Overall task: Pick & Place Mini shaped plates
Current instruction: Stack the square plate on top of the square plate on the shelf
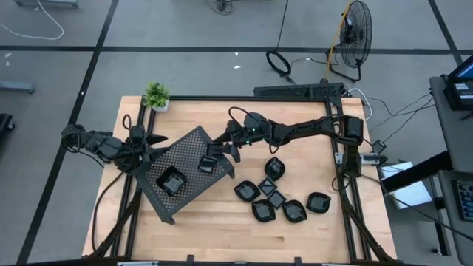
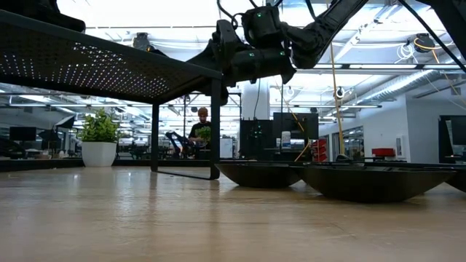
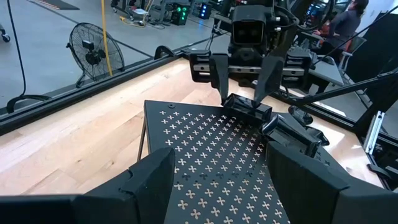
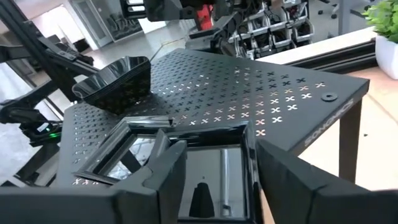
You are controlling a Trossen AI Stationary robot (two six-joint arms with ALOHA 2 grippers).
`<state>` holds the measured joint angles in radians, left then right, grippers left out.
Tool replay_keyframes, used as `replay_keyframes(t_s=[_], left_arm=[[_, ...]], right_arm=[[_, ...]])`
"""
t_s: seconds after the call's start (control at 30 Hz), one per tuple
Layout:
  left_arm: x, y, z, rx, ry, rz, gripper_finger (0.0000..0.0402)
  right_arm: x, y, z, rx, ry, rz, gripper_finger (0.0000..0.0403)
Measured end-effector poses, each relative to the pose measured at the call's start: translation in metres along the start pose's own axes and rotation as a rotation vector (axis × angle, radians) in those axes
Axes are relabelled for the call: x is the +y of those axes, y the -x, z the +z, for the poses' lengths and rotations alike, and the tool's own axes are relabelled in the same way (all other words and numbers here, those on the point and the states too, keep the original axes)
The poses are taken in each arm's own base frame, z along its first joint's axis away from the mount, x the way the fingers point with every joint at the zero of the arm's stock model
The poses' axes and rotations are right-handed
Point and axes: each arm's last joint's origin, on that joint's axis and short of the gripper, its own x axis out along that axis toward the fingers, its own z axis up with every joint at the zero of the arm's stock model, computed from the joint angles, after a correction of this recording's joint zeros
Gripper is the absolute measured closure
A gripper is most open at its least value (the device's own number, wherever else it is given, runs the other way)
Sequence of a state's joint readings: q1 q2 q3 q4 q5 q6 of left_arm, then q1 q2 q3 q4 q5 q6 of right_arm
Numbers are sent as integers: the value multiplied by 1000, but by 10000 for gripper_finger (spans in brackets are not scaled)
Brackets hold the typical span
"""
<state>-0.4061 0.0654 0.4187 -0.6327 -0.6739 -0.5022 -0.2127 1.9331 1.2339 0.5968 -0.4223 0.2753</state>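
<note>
The wooden table (image 1: 222, 229) carries everything. On its left half stands the perforated metal tray (image 1: 188, 151), a raised platform on legs set at an angle, and it looks like the drop-off spot for the dishes.

The right arm reaches across from the far right side, so that the right gripper (image 1: 222, 150) hangs over the tray's right edge. The left arm waits at the tray's left edge, its left gripper (image 1: 151, 142) spread wide and empty, probably kept there to stay out of the way.

Seven mini shaped plates (image 1: 277, 198) lie clustered on the bare wood to the right of the tray, close together and some touching; these appear to be the ones not yet moved. One deeper black dish (image 1: 171, 181) sits on the tray's left part.

A square plate (image 4: 214, 171) lies flat on the tray near its right edge, directly between the right gripper's fingers (image 3: 219, 73), which straddle it partly open. Whether the fingers press on its rim or stand just clear of it, I cannot tell; the plate's weight seems to rest on the tray.
</note>
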Motion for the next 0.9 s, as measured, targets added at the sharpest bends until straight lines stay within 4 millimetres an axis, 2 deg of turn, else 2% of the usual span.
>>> replay_keyframes(t_s=[0.53, 0.73, 0.9], left_arm=[[0, 0, 0, 0, 0, 0, 146], [0, 0, 0, 0, 0, 0, 146], [0, 0, 0, 0, 0, 0, 146]], right_arm=[[-5, 2, -4, 50, 30, -23, 252], [-5, 2, -5, 56, 47, -24, 279], [-5, 2, -5, 58, 63, -24, 316]])
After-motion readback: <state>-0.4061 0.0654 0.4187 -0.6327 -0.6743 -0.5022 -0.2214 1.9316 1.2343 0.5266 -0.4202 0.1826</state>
